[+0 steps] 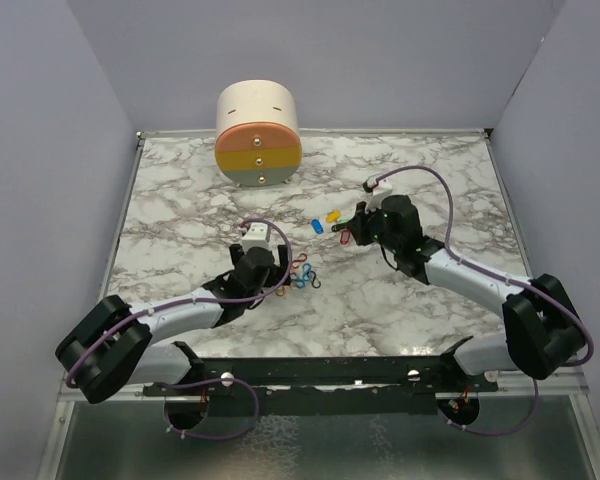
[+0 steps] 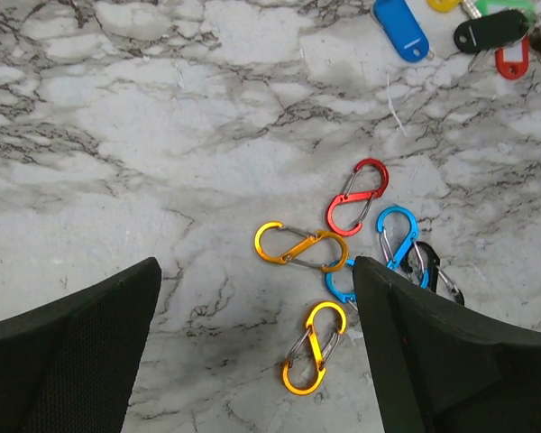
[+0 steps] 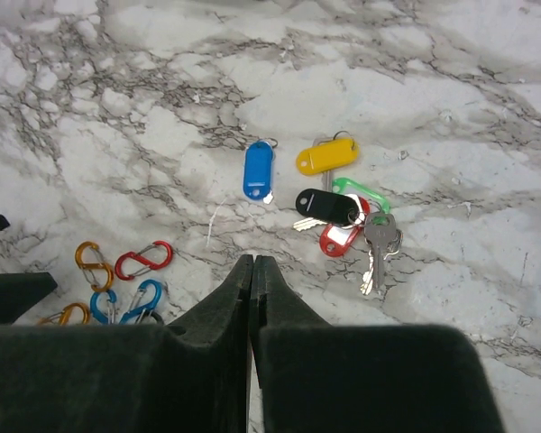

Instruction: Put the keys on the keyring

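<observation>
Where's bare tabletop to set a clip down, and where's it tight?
Bare marble lies left of the carabiner clips and between the drawer box and the key tags. Tight between clips and tags.

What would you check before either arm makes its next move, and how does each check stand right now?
1. Left gripper open: ok.
2. Right gripper open for a key: not ok, shut and empty.
3. Blue key lying free: ok.
4. Black key clear of red key: not ok, they overlap.
5. Clips close by the left gripper: ok.
6. Any key on a clip: not ok, none yet.
</observation>
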Available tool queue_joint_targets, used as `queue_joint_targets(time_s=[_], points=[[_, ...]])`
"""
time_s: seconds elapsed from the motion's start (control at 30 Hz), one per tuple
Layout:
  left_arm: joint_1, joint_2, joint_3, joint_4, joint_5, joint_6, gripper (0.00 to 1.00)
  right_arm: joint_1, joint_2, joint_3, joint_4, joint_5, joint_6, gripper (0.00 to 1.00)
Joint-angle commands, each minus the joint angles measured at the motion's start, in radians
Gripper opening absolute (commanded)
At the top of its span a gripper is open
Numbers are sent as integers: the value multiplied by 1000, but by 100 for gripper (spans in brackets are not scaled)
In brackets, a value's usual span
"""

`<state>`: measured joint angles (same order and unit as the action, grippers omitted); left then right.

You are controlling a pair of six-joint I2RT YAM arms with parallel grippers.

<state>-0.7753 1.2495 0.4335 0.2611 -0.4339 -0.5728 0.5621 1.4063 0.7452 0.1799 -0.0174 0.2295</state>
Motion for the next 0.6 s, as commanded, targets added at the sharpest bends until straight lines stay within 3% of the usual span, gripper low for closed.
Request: queue_joint_targets(time_s=[0.0,0.4,0.57], points=[[-28,2,-40,5,24,-12,89,5,-91,-25,-6,-4,-6,1],[-168,104,-44,0,-62,2,84,5,-169,-41,-39,-18,-2,1],[-182,116,-55,0,-65,3,77,5,-181,-44,-43,-16,-4,1]])
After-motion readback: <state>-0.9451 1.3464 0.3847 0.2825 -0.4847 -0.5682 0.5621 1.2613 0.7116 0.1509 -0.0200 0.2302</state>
